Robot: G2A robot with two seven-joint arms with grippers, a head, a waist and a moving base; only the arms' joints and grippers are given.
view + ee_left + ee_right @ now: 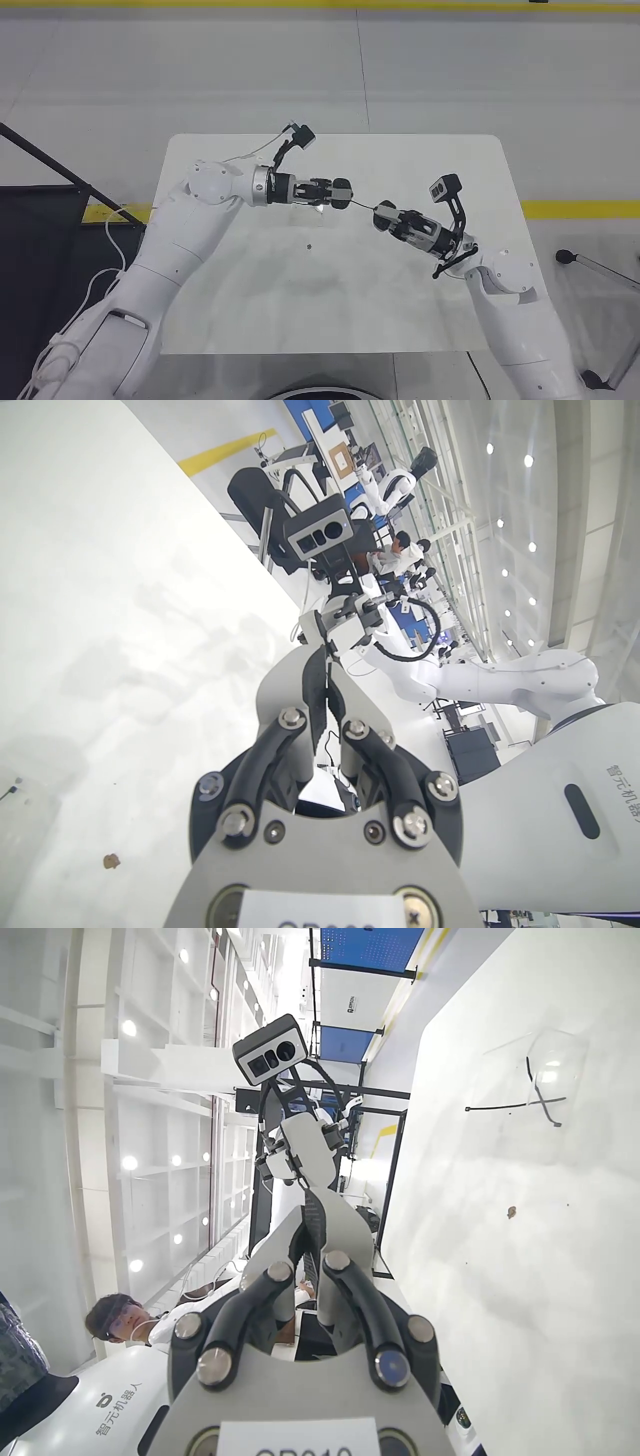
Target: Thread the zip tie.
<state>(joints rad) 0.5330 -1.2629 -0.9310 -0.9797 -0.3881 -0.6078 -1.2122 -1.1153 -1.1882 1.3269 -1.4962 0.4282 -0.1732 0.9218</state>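
Note:
A thin black zip tie (364, 205) stretches above the table between my two grippers. My left gripper (343, 194) is shut on one end; in the left wrist view the strip (328, 692) runs between its closed pads (315, 680). My right gripper (384, 216) is shut on the other end, and its fingers (309, 1215) meet at the tips. The two grippers point at each other, tips only a short gap apart. In the left wrist view the right gripper (334, 631) sits just beyond my fingertips; in the right wrist view the left gripper (295, 1155) does the same.
Two or three spare zip ties (500, 1107) lie on the white table (420, 300), partly on a clear plastic bag (557, 1050). A small brown speck (309, 245) lies near the table's middle. The table's front half is bare.

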